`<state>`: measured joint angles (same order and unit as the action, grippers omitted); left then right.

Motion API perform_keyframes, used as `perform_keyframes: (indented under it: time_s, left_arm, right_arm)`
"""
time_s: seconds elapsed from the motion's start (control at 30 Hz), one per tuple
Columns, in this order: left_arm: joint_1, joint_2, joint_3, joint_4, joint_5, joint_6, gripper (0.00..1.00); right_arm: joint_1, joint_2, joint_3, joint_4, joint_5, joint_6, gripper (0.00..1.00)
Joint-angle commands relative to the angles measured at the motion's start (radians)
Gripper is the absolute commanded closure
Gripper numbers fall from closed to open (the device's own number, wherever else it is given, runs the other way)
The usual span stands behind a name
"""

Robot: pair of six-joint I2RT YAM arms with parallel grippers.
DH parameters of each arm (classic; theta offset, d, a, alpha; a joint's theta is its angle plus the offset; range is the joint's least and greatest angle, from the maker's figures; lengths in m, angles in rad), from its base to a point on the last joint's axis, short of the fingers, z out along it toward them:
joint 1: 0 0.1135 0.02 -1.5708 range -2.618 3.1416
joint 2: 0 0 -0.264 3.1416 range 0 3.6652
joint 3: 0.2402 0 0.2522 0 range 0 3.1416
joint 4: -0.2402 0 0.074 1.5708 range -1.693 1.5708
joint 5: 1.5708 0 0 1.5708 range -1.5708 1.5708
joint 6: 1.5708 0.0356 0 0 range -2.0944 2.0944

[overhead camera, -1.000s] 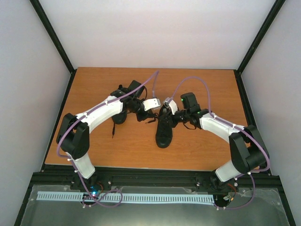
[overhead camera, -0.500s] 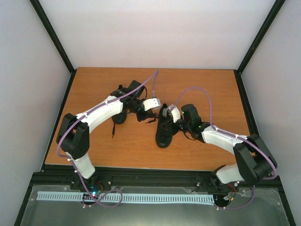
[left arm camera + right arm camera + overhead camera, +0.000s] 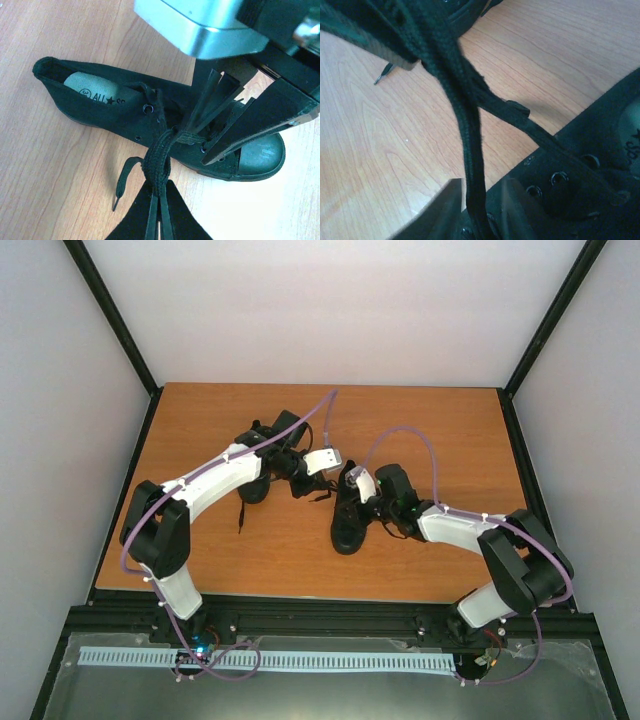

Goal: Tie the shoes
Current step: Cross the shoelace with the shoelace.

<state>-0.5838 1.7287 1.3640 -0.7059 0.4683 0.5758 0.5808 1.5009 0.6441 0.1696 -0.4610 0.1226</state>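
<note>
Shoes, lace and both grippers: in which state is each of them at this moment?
Middle shoe: upright on its sole, untied.
Lace: drawn out from the middle shoe, pinched at one place, one end loose on the table.
Left gripper: shut on the lace.
Right gripper: open, the lace runs through the gap.
Other shoe: mostly hidden; tied or not, cannot tell.
</note>
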Motion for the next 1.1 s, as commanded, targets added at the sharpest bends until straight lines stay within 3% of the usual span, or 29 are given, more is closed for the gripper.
perform_keyframes:
  time_s: [0.0, 0.07, 0.2, 0.4, 0.67, 0.83, 1.07]
  left_arm:
    - [0.006, -0.026, 0.014, 0.000, 0.011, -0.007, 0.99]
    - [0.006, -0.028, 0.010, -0.001, 0.010, -0.006, 0.99]
    - [0.006, -0.031, 0.000, -0.001, -0.001, 0.007, 0.99]
    - [0.006, -0.020, -0.002, 0.009, -0.013, 0.011, 0.99]
    - [0.006, -0.010, -0.007, 0.023, -0.014, 0.007, 0.99]
    - [0.006, -0.009, -0.009, 0.028, -0.007, 0.004, 0.99]
    - [0.006, -0.008, -0.013, 0.025, 0.015, 0.008, 0.99]
  right_arm:
    - [0.013, 0.009, 0.032, 0.018, 0.028, -0.002, 0.82]
    - [0.013, -0.010, 0.040, -0.009, 0.045, -0.004, 0.91]
    - [-0.013, -0.090, 0.074, -0.092, 0.031, 0.003, 0.97]
    - [-0.129, -0.102, 0.208, -0.152, -0.097, 0.127, 0.97]
    - [-0.178, 0.091, 0.410, -0.159, -0.028, 0.416, 0.97]
    - [-0.171, 0.178, 0.395, -0.024, -0.039, 0.623, 0.97]
    - [-0.154, 0.180, 0.376, 0.024, 0.068, 0.676, 0.97]
